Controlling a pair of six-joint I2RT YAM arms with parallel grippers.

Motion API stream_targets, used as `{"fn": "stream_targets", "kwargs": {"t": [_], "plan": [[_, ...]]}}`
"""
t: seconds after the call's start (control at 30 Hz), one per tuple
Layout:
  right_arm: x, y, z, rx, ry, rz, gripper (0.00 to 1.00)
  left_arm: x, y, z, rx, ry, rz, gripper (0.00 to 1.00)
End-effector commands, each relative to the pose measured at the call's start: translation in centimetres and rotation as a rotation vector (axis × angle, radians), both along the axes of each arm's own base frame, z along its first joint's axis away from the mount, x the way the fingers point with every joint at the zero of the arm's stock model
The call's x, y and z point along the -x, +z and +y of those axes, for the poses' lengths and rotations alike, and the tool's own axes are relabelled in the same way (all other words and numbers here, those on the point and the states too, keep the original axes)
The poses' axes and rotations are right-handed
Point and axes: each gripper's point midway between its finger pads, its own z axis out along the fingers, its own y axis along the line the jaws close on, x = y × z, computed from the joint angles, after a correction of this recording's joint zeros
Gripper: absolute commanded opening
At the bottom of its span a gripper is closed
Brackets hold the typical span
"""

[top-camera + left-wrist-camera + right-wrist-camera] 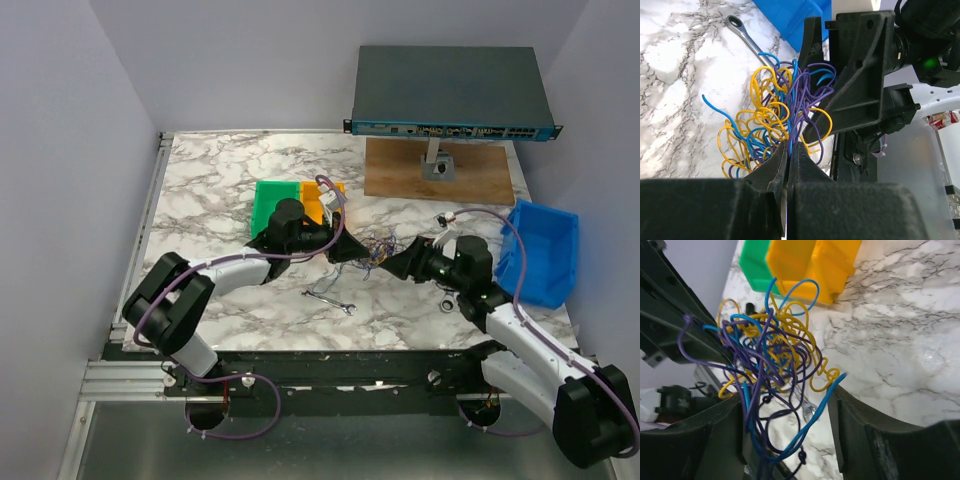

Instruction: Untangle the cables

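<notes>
The cables [377, 247] are a tangled bunch of thin blue, yellow and purple wires, held above the marble table between my two grippers. My left gripper [352, 250] is shut on a few purple and blue strands, pinched at its fingertips [790, 148], and the bunch [775, 117] fans out beyond them. My right gripper [402, 262] faces it from the right. Its jaws stand wide apart [790, 412], and blue and purple loops of the bunch [767, 347] hang between the fingers and along the left one [727, 432].
A small steel wrench [331, 299] lies on the table just below the bunch. Green and yellow bins [296, 201] stand behind the left gripper, and a blue bin [545, 252] at the right edge. A network switch on a wooden stand [440, 170] is at the back.
</notes>
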Motion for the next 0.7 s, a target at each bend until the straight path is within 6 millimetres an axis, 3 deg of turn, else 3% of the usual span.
{"fn": "stream_targets", "kwargs": {"t": [0.0,0.07,0.13,0.23,0.3,0.37,0.5,0.67], "plan": [[-0.5,1.4,0.0,-0.038,-0.026,-0.059,0.5,0.3,1.3,-0.5,0.013,-0.026,-0.05,0.0],[-1.1,1.2,-1.3,-0.016,-0.122,-0.048,0.15,-0.5,0.8,0.2,-0.03,0.041,-0.07,0.0],[-2.0,0.1,-3.9,0.046,-0.29,-0.014,0.01,-1.8,0.4,1.5,-0.068,0.161,-0.079,0.0],[-2.4,-2.8,-10.9,0.193,-0.694,0.112,0.01,-3.9,-0.2,4.1,-0.082,0.323,-0.048,0.0],[-1.5,-3.5,-15.2,0.252,-0.948,0.186,0.01,-5.2,-0.5,6.3,-0.055,0.424,-0.006,0.0],[-0.5,-3.4,-18.2,0.289,-1.132,0.228,0.01,-6.3,-1.2,8.6,-0.035,0.524,0.044,0.0],[1.2,-2.3,-21.2,0.305,-1.339,0.266,0.03,-7.1,-1.3,11.4,-0.019,0.648,0.05,0.0],[0.4,-1.5,-20.4,0.313,-1.262,0.221,0.09,-7.1,-0.7,13.5,-0.013,0.758,0.012,0.0]]}}
